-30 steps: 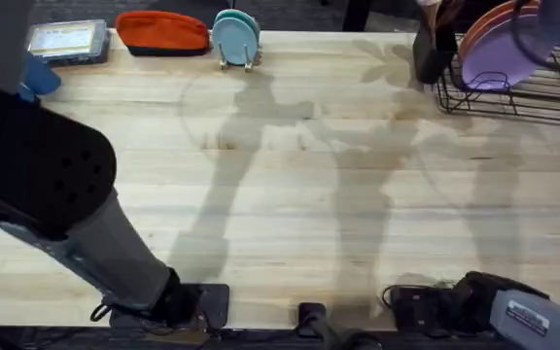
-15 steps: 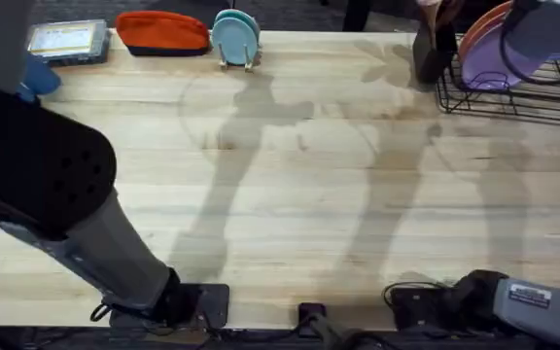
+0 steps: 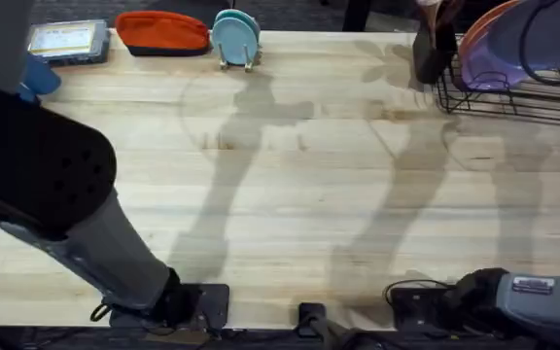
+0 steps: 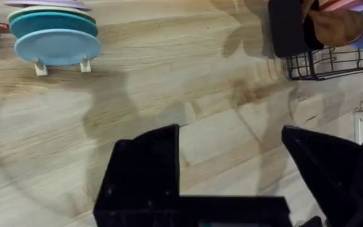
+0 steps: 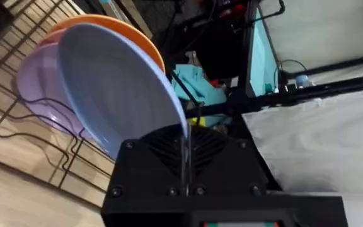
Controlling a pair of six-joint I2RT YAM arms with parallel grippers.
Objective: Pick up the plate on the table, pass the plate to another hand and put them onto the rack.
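Overhead: the pale planked table [image 3: 290, 185] lies bare and matte across the middle, crossed by soft shadows. At its far right corner stands the black wire rack [image 3: 513, 95], with a lavender plate [image 3: 489, 66] and an orange plate [image 3: 482, 27] upright in its slots. The light-blue plate [image 3: 550, 34], smooth and round, hangs over the rack just in front of them. A small wooden holder of teal plates [image 3: 236, 39] sits at the far edge, beside a flat orange-red pouch [image 3: 162, 32].

Left wrist: the left gripper [image 4: 232, 170] hovers over the wood grain, its two blocky black fingers set wide apart with nothing between them. The teal plates stand well beyond it, the rack's wire corner off to one side.

Right wrist: the right gripper [image 5: 186, 165] is closed on the plate's thin raised rim, holding it on edge. The plate's shallow matte face rises directly beyond the fingers, overlapping the lavender and orange plates behind it, with the rack's dark wires beneath them.
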